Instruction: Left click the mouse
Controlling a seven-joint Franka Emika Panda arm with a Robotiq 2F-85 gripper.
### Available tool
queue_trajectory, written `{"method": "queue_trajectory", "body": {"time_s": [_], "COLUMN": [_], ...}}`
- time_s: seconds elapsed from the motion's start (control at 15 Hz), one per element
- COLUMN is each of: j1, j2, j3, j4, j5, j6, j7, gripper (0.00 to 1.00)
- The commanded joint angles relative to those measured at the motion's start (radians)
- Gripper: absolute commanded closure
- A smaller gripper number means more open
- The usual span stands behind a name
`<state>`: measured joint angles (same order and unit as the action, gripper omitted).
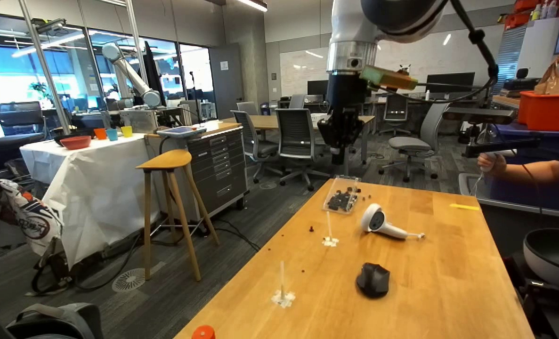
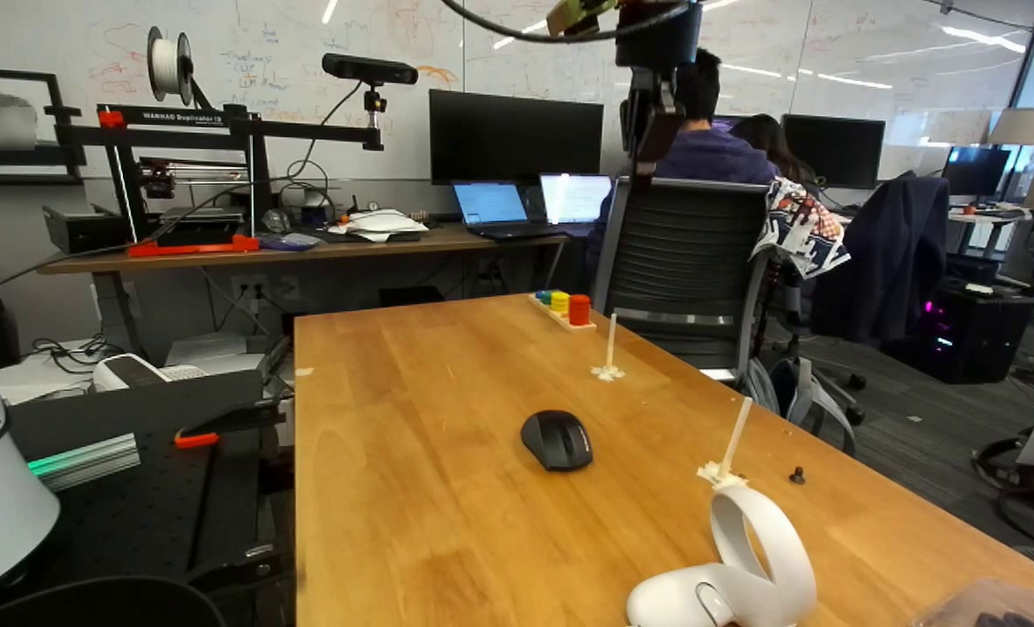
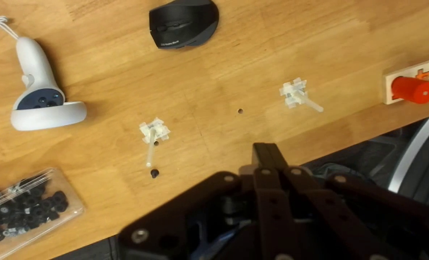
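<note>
Black and rounded, the mouse [image 1: 373,280] is seen on the wooden table [image 1: 453,292], nearer than the white controller [image 1: 391,230] and right of the near peg [image 1: 282,281] in an exterior view. Higher up, the gripper [image 1: 338,154] is held with fingers pressed together.

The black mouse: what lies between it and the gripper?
In the wrist view, wooden tabletop with one tiny dark spot, hole or loose bit unclear, shows between the mouse and the gripper.

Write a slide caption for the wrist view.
Closed dark fingers, not touching the rounded black computer mouse that shares a brown wooden table with a white ringed controller.
</note>
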<state>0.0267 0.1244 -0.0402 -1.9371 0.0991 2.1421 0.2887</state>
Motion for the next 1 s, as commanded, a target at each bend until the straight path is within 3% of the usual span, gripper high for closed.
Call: {"method": "queue_trajectory", "body": {"time_s": [0.0, 0.33, 0.6, 0.67, 0.8, 0.93], "j1": [-0.019, -0.035, -0.054, -0.057, -0.060, -0.062], "j2": [-0.049, -0.072, -0.068, -0.064, -0.063, -0.062], "j3": [0.012, -0.005, -0.017, -0.018, -0.017, -0.016], "j4": [0.079, 0.194, 0.271, 0.288, 0.307, 0.323], "j5": [0.069, 0.024, -0.045, -0.053, -0.060, -0.049], "j6": [-0.162, -0.449, -0.519, -0.529, -0.538, -0.556], "j7": [-0.036, -0.007, -0.014, -0.014, -0.018, -0.024], "gripper": [0.98, 0.97, 0.96, 0.72, 0.69, 0.56]}}
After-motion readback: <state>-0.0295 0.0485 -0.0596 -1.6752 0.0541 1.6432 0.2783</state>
